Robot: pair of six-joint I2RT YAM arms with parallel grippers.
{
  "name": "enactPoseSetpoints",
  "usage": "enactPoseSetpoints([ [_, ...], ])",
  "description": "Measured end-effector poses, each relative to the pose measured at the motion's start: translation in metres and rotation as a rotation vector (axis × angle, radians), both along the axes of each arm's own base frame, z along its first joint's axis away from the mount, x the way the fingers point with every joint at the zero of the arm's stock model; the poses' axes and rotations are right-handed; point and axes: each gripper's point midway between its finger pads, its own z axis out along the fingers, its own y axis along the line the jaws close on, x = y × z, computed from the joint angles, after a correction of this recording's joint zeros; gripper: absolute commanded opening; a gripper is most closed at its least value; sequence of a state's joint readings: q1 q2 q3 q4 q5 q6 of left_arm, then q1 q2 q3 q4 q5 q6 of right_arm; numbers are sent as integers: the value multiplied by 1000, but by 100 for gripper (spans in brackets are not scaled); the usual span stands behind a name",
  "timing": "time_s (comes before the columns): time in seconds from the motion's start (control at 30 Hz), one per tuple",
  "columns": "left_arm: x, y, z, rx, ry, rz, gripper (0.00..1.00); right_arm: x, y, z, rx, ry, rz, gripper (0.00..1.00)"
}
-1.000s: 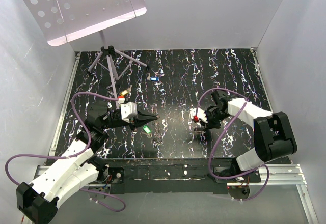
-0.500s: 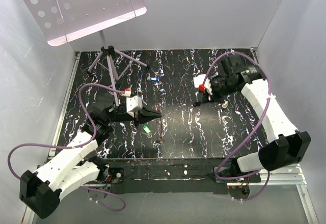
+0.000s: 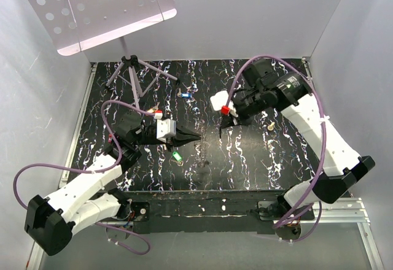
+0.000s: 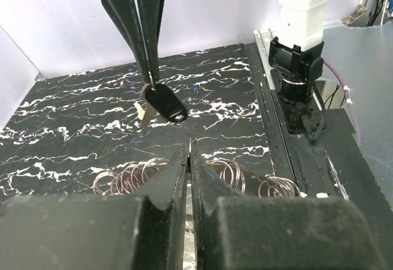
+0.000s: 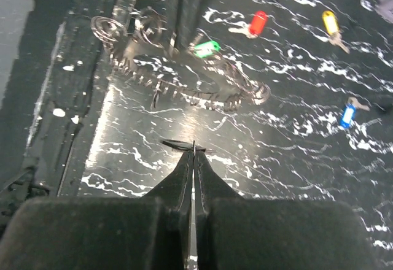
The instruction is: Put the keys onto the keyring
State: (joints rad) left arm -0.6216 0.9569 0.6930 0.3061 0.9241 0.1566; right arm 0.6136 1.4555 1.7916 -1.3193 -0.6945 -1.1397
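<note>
My left gripper (image 3: 195, 138) (image 4: 189, 152) is shut on the thin edge of the keyring (image 5: 184, 89), whose silvery coils (image 4: 129, 175) spread to both sides of its fingers high over the table. My right gripper (image 3: 222, 132) (image 5: 193, 147) hangs shut on a small key with a black head (image 4: 164, 102), a short way beyond the left fingertips. Other keys lie loose on the table: green (image 3: 177, 156) (image 5: 206, 49), blue (image 3: 187, 95) (image 5: 348, 115), red (image 5: 255, 23) and yellow (image 5: 331, 21).
A music stand's tripod (image 3: 132, 73) stands at the back left, its perforated shelf overhead. A small brass knob (image 3: 270, 124) sits right of centre. White walls close in the black marbled table (image 3: 258, 165) on three sides. The right arm's base (image 4: 301, 67) rises at the near edge.
My right arm lifted from the front right of the table, swung back, then moved left toward the centre, still shut. My left gripper crept right and slightly back.
</note>
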Motion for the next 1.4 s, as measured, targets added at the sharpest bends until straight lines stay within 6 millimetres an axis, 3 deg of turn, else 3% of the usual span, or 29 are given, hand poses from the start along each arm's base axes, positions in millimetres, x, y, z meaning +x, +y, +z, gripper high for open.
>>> enactPoseSetpoints([
  [0.17, -7, 4, -4, 1, -63, 13, 0, -28, 12, -5, -49, 48, 38, 1],
  [0.5, 2, 6, -4, 10, -142, 123, 0, -49, 15, -19, -150, 132, -29, 1],
  [0.87, 1, 2, -7, 11, -112, 148, 0, -40, 26, -25, -173, 210, -128, 1],
  [1.17, -1, -1, -7, 7, -96, 157, 0, -30, 41, -17, -143, 222, -159, 1],
  [1.4, 4, -1, -5, -2, -87, 194, 0, -33, 48, -12, -125, 226, -139, 1],
])
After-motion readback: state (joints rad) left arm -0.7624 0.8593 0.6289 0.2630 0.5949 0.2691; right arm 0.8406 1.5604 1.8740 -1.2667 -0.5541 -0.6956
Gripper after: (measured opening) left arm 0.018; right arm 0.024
